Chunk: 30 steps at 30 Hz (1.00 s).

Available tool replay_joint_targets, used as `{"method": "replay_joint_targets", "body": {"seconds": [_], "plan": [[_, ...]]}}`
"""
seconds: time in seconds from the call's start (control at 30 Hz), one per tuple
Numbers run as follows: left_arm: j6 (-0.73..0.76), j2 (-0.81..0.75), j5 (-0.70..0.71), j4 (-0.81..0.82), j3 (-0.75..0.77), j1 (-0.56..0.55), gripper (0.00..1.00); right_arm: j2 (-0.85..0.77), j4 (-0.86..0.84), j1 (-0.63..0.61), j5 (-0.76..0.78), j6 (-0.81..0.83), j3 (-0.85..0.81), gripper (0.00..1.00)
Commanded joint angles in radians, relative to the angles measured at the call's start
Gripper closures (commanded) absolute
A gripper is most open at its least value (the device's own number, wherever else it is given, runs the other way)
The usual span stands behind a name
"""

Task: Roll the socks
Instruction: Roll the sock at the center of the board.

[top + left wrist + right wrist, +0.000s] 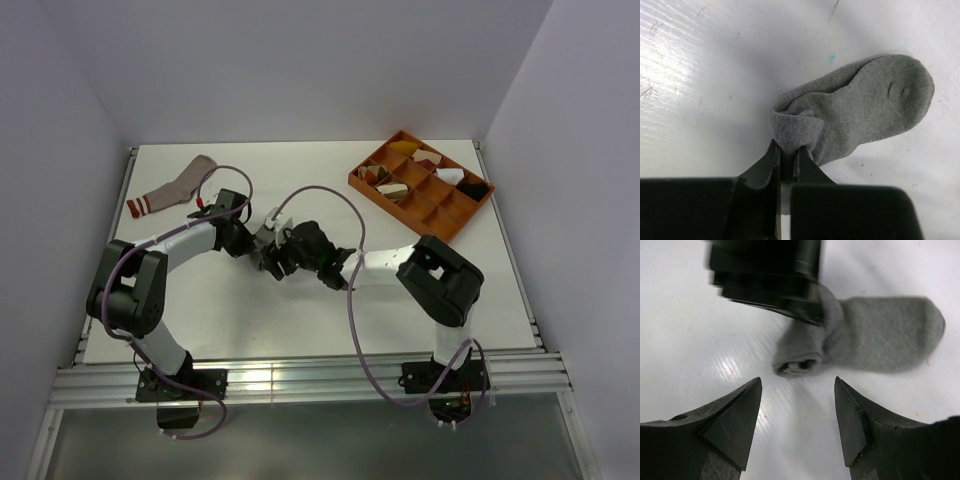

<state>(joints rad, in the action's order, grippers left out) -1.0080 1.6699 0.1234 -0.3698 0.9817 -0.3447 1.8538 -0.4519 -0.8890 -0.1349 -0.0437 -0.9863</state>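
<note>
- The two arms are sitting bolted at the near edge of the white tabletop (300, 320). The left one is at 7 o'clock and the right one is at 5 o'clock. Both are bending in toward the middle.
- A purple cable (352, 300) is looping out from the right arm.
- The right hand (797, 385) is hanging over the middle of the tabletop with its two dark fingers spread wide. It is holding nothing.
- The left hand (788, 157) is meeting it from the 9 o'clock side. Its fingers are squeezed narrow and are pinching the bunched end of the grey sock (865, 105).
- The grey sock is lying on the tabletop right between the two hands.
  - One end is curling into a small roll, and this roll is lying just past the right hand's fingertips without touching them.
  - The toe end is lying flat and is stretching away from the left hand.
  - In the top view the hands are hiding this sock.
- The pinkish-tan sock (175, 188) is lying flat near the far left corner, at about 10 o'clock from the hands and well apart from them. Its cuff with red and white stripes is pointing toward 8 o'clock.
- The orange tray (440, 208) is sitting near the far right corner, at about 2 o'clock from the hands. Small cloth bundles (440, 170) are resting in some of its far boxes.
</note>
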Motion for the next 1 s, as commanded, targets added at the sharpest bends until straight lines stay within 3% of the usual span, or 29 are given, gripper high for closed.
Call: {"method": "replay_joint_targets", "body": {"seconds": [0.0,0.3,0.8,0.9,0.93,0.97], "plan": [[0.085,0.065,0.025,-0.162,0.021,0.001,1.0,0.01,-0.154,-0.07,0.208,0.156,0.003,0.33],[0.112,0.08,0.007,-0.179,0.043,0.001,1.0,0.129,-0.137,-0.205,0.368,0.321,-0.093,0.31],[0.131,0.088,-0.044,-0.161,0.041,0.0,0.99,0.314,-0.134,-0.263,0.59,0.464,-0.199,0.35],[0.138,0.08,-0.056,-0.15,0.04,0.0,1.0,0.321,-0.123,-0.265,0.598,0.458,-0.196,0.49],[0.14,0.077,-0.062,-0.144,0.037,0.0,1.0,0.326,-0.111,-0.265,0.601,0.449,-0.196,0.64],[0.14,0.071,-0.074,-0.138,0.032,0.0,1.0,0.328,-0.104,-0.265,0.603,0.447,-0.198,0.71]]}}
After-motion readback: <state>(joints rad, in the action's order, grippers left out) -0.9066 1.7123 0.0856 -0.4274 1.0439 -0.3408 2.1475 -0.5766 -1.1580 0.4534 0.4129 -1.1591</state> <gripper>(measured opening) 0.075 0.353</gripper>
